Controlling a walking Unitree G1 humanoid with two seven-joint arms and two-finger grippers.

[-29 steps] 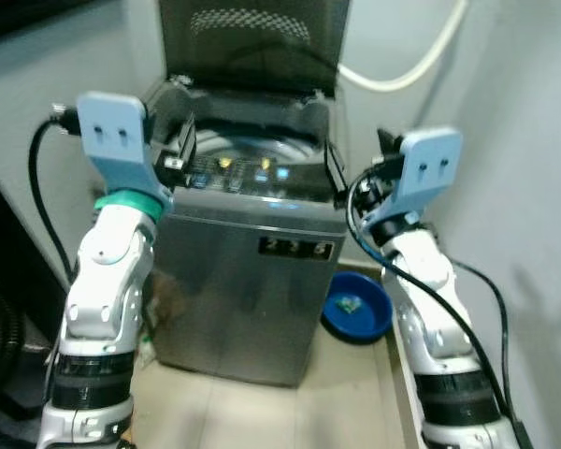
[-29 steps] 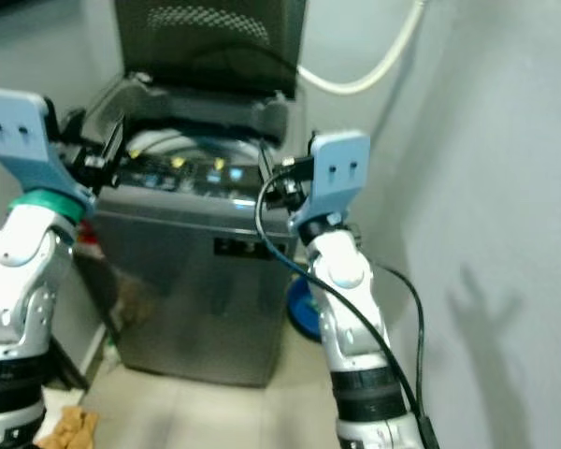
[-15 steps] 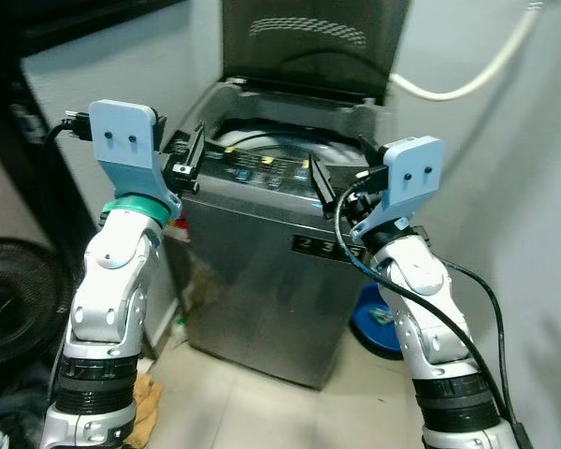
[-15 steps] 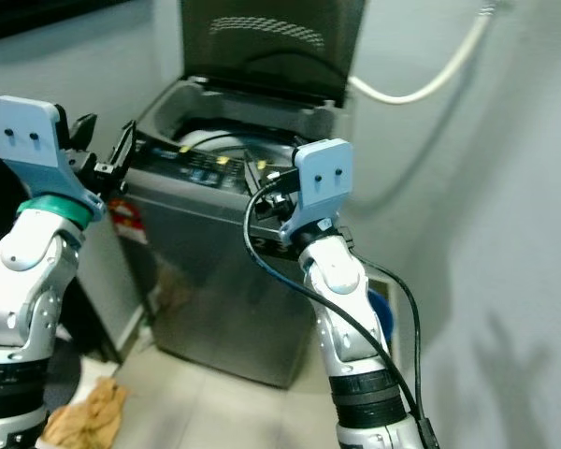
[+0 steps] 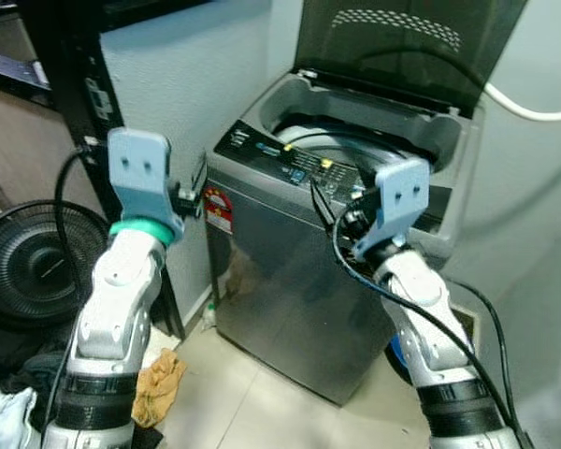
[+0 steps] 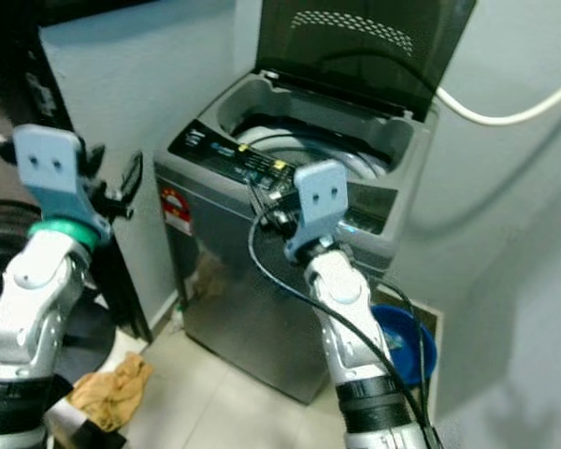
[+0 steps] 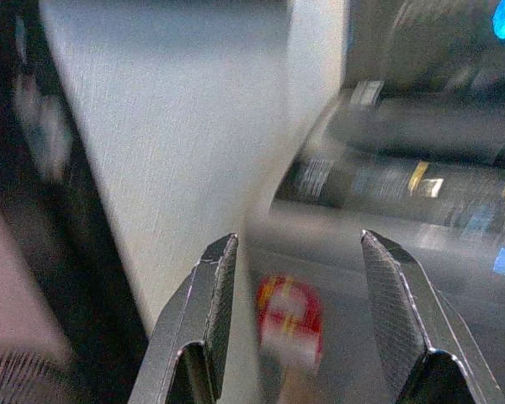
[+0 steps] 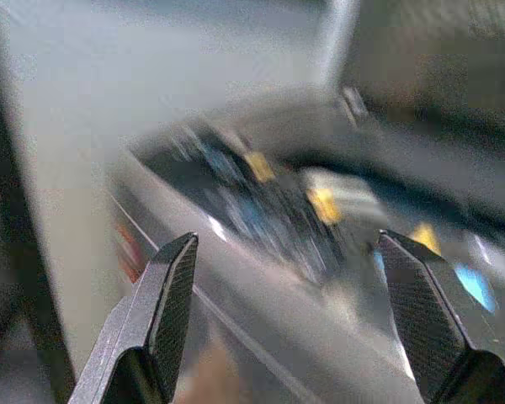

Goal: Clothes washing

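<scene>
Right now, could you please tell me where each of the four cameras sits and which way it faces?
Left eye view: on the head, looking forward and down at the washing machine with its lid up; both silver arms show, plus a fan.
Right eye view: beside it, same scene, adding a blue basin.
Left wrist view: along the open left pincer toward the machine's red sticker.
Right wrist view: along the open right pincer at the control panel.
Shared: both wrist views see the machine's front top edge, blurred.
</scene>
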